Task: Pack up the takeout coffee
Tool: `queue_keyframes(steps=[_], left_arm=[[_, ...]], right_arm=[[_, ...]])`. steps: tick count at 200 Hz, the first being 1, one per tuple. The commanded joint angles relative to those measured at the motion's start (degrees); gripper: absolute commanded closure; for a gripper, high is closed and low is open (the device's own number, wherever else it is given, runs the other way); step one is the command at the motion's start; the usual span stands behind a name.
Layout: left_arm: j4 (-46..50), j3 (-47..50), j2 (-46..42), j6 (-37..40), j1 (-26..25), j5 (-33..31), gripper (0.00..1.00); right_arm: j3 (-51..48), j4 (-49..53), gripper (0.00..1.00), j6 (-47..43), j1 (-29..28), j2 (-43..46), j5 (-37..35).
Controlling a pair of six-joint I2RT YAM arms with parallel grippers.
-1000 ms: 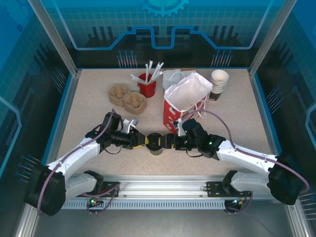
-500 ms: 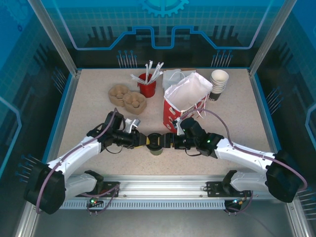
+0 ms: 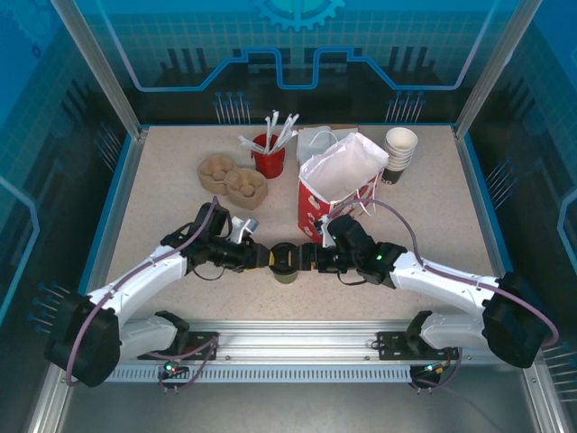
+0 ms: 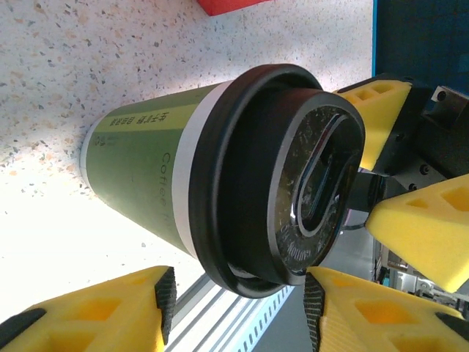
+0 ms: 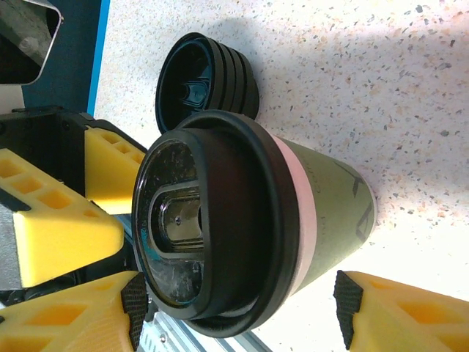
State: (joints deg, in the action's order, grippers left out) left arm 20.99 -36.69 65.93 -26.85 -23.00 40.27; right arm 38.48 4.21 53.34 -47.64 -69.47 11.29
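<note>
green-walled coffee cup (image 3: 285,262) stands upright on the counter (image 3: 162,189) between your arms, near the bag (image 3: 338,176). left end effector (image 4: 238,286) and right end effector (image 5: 240,293) both gape wide beside it, gripping nothing. likely light, crushable paper: squeeze gently below the lid (image 4: 293,183).

Glossy black plastic lid (image 4: 293,176), matt paper cup (image 4: 139,169)
</note>
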Motion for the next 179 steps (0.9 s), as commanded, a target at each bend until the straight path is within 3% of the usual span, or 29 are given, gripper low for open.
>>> queue_keyframes(steps=[1, 53, 101, 128, 179], left_arm=[[1.7, -2.1, -1.2, 1.4, -0.3, -1.0, 0.46], [-0.4, -3.7, -0.5, 0.4, -0.3, -1.2, 0.45], [0.4, -5.5, 3.2, 1.1, -0.3, -2.0, 0.48], [1.9, -6.5, 5.2, 2.3, -0.6, -2.8, 0.54], [3.0, -6.1, 7.0, 4.1, -1.6, -5.1, 0.55]], right_arm=[[2.4, 1.5, 0.30, -1.5, -0.8, -0.4, -1.1], [2.3, 2.4, 0.32, -1.7, -0.7, -0.4, -2.2], [2.5, 3.9, 0.35, -1.7, -0.6, -1.2, -3.0], [2.2, 4.1, 0.38, -1.5, -0.6, -1.5, -3.4], [1.5, 4.6, 0.43, -0.9, -0.6, -2.0, -3.7]])
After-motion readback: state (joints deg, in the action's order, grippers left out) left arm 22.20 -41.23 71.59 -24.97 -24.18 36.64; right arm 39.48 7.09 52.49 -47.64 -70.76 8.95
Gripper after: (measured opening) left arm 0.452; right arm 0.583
